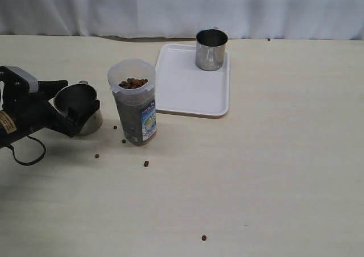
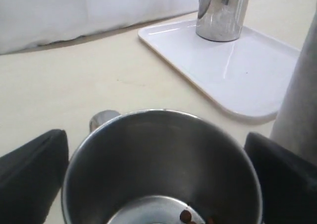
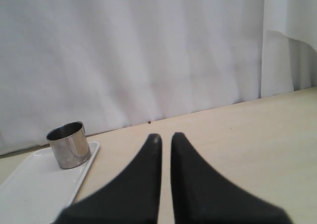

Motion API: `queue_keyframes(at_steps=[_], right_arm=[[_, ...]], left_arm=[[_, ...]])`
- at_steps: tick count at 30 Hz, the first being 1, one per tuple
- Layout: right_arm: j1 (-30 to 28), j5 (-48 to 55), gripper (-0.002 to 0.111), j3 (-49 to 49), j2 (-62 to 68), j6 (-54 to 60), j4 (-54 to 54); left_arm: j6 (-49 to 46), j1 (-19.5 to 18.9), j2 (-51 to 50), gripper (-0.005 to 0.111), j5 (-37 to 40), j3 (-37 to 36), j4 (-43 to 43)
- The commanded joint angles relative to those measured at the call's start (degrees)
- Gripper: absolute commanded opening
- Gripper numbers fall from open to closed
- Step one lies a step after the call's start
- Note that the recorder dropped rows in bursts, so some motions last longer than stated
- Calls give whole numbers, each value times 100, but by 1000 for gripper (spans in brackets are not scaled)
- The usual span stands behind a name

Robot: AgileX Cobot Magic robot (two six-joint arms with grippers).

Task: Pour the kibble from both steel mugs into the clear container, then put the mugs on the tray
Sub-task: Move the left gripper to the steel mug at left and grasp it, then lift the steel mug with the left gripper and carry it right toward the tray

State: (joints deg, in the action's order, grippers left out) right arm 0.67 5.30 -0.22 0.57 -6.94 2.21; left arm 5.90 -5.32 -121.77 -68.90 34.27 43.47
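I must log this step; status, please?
Left fingers open, either side of near-empty mug. Right fingers shut, empty. Other mug on tray, kibble in container. Stray pellets on table.

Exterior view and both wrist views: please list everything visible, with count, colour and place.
table: one, pale wood; under everything.
curtain: one, white; behind the table.
tray: one, white; far middle of the table.
clear container: one, translucent, blue-and-white label; left of the tray.
steel mugs: two, shiny silver; one on the tray's far corner, one on the table left of the container.
kibble: many, dark brown; heaped in the container, a couple in the table mug, strays on the table.
left end effector: one, black; open around the table mug.
right end effector: one, black; shut, seen only in its wrist view.
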Motion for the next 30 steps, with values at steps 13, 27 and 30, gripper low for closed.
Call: queue_keyframes(at_steps=[13,27,30], right_arm=[[-41,18,5,22,22,17,14],[-41,18,5,22,22,17,14],[-41,18,5,22,22,17,14]], left_arm=[[-2,-1,-490,69,-106,204,44],[-144,-190,-269,0,-106,204,-117],[240,-435,-104,0,-106,345,66]])
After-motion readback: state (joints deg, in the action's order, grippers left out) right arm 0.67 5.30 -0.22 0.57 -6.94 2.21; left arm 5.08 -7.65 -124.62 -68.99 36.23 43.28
